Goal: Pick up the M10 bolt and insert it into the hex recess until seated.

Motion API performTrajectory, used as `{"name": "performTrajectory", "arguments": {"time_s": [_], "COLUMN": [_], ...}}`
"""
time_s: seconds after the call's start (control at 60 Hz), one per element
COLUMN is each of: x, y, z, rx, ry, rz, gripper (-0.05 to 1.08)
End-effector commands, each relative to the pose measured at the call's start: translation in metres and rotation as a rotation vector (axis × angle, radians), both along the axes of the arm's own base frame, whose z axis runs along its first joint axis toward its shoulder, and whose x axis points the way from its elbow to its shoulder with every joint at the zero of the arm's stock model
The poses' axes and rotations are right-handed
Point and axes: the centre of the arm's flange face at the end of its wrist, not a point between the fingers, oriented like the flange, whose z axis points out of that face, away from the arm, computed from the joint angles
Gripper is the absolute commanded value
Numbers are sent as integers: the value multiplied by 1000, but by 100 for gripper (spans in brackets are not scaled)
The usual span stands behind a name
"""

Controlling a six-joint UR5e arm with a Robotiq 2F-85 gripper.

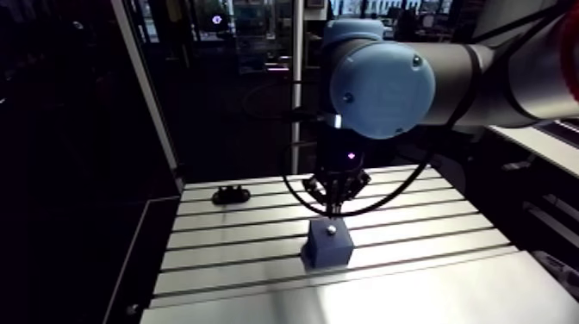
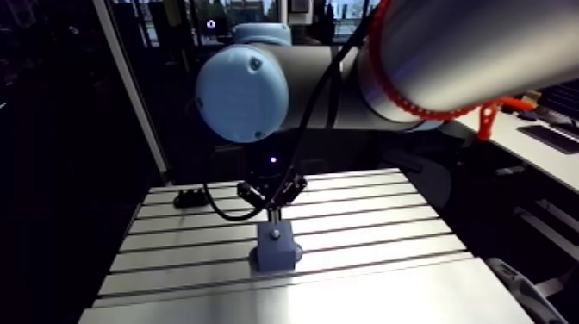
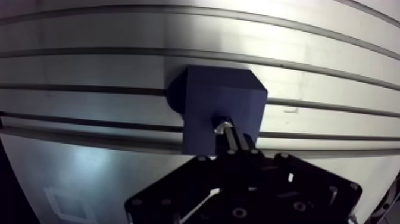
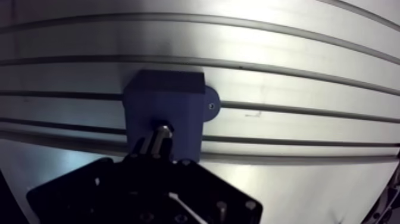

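Bolt (image 3: 222,126) stands in blue block (image 3: 208,101), seemingly pinched between fingers (image 3: 241,143).

The slotted table (image 1: 431,233) carries a fixture block (image 1: 328,246) near the middle of its front half, resting across the slots. The gripper (image 1: 333,212) hangs straight above the block, with the M10 bolt (image 4: 159,134) pinched between its fingers (image 3: 237,142). The bolt's lower end meets the block's top face; how deep it sits cannot be told. A small clamp-like part (image 1: 231,195) lies at the table's rear left, well apart from the block.
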Motion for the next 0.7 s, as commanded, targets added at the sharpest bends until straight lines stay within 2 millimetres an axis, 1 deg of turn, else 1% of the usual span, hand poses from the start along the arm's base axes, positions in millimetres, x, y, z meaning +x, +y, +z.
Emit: {"name": "performTrajectory", "arguments": {"time_s": [0.017,0.383,0.7], "x": [2,7,6], "y": [-1,-2,-1], "z": [-6,-13,-13], "rx": [-8,-11,-11], "ry": [-10,-23,0], "rz": [8,11,42], "gripper": [108,108,108]}}
